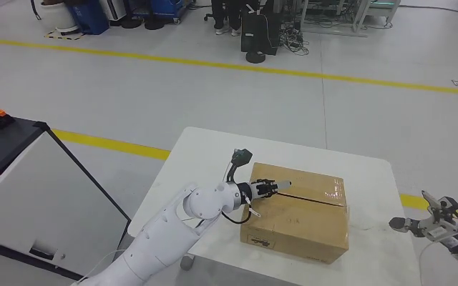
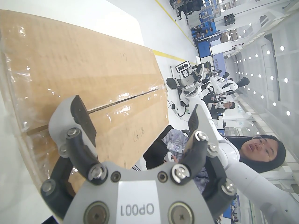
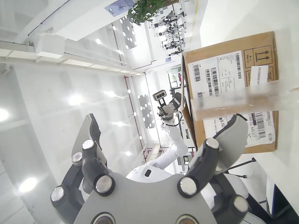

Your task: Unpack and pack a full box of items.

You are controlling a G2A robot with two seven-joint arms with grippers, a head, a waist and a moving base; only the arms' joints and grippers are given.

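In the top view the box [image 1: 300, 214] sits shut on the white surface [image 1: 207, 157], at the lower centre-right of the frame. Its near side runs close to the surface's near edge. Bare surface lies open to its left, behind it, and in a narrower strip to its right. The left claw [image 1: 275, 188] is over the lid at the left end of the seam [image 1: 315, 199]; whether it touches the cardboard cannot be told.

The left wrist view adds detail at close range. The claw's two fingers [image 2: 77, 113] stand spread apart with nothing between them. Clear tape [image 2: 130, 95] runs glossy along the seam and wraps down over the box's end.

The right wrist view adds the right claw [image 3: 163, 127], also spread wide and empty. It faces an end wall of the box that carries white labels [image 3: 222, 75] with barcodes. A strip of tape is folded down across that wall.

In the top view this claw hangs at the far right edge of the frame. It is across the surface's right edge, and well apart from the box.
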